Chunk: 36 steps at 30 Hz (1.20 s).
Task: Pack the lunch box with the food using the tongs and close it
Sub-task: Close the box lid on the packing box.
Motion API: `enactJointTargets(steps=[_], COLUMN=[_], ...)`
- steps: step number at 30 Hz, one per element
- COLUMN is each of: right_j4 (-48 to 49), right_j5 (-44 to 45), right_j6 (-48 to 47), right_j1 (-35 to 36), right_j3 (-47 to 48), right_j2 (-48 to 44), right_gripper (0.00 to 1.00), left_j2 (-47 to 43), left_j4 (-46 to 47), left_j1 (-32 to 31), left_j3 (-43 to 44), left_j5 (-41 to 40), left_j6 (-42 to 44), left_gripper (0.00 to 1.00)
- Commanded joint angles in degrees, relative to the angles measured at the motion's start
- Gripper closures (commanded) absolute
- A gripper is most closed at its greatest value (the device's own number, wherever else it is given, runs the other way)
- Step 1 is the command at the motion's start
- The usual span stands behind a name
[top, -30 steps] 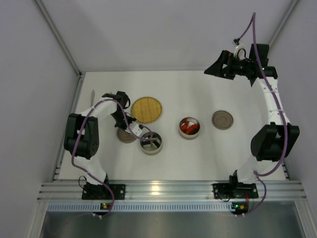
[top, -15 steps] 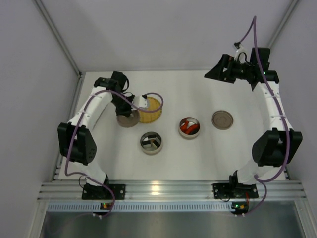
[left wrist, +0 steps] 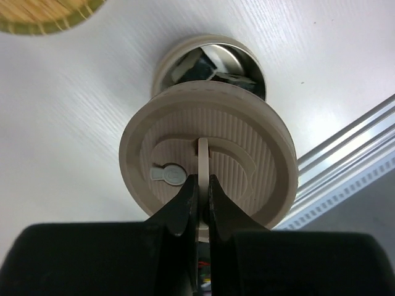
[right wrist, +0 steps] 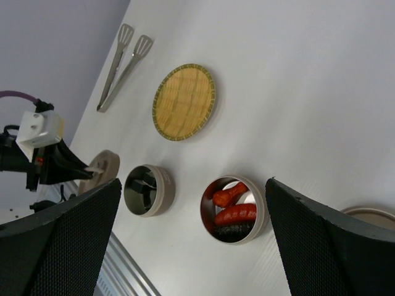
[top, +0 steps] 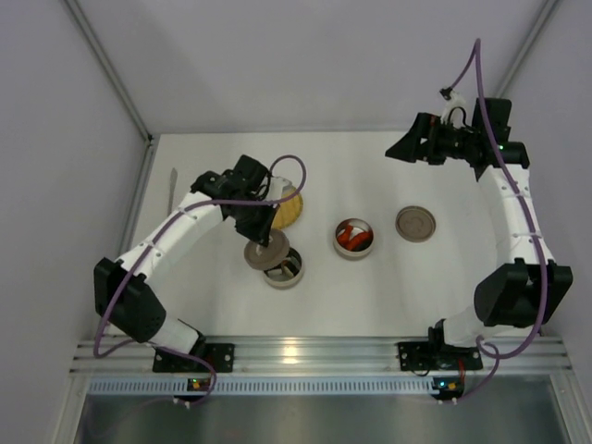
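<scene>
While my left end effector (left wrist: 199,206) is pinching the lid (left wrist: 247,142) by its thin rib, off-centre above the tin (left wrist: 231,54), I am fearing it swivelling and seating crooked; my right end effector (top: 407,148) is hanging open.

my arms (top: 171,233): white links, black joints
my cables (top: 477,69): purple, looped along each arm
my fingers (left wrist: 179,206): black, tapered

Tongs (right wrist: 106,98) beside woven plate (right wrist: 185,102)

Two tins (right wrist: 165,188) (top: 354,255), two lids (left wrist: 210,160) (top: 415,223), one plate (right wrist: 184,102), one tongs (right wrist: 123,61)
</scene>
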Motion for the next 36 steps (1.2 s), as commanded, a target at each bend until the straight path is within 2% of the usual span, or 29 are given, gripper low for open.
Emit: enactJointTargets(steps=[1, 7, 12, 21, 30, 36], right_j4=[-2.1, -1.4, -0.1, 0.7, 1.4, 0.8], right_j5=[0.2, 0.2, -0.3, -0.5, -1.3, -2.5], right_j6=[-1.9, -1.9, -1.0, -1.3, -1.5, -2.0], right_j1=[-1.4, -2.3, -2.4, -3.2, -4.3, -4.9], right_j3=[0.2, -1.4, -2.5, -3.7, -4.5, -4.2], right_j2=[-2.8, -4.0, -3.4, -2.7, -2.0, -1.4], right_gripper=[0.01, 0.01, 0.01, 0.01, 0.01, 0.01], left_j2=[-1.4, -1.3, 0.5, 5.6, 9.9, 10.9], left_j4=[4.5, 5.9, 9.6, 10.6, 9.9, 9.7], left_j1=[-4.3, -5.1, -7.1, -13.7, -15.8, -17.4], left_j3=[-2.2, -4.8, -7.3, -5.3, -2.7, -2.7], left_j5=[-5.9, -9.0, -13.2, -25.6, -28.4, -27.5], left_j6=[-22.3, -28.7, -29.4, -28.6, -28.4, -28.2], left_gripper=[1.0, 1.0, 1.0, 1.0, 1.0, 1.0])
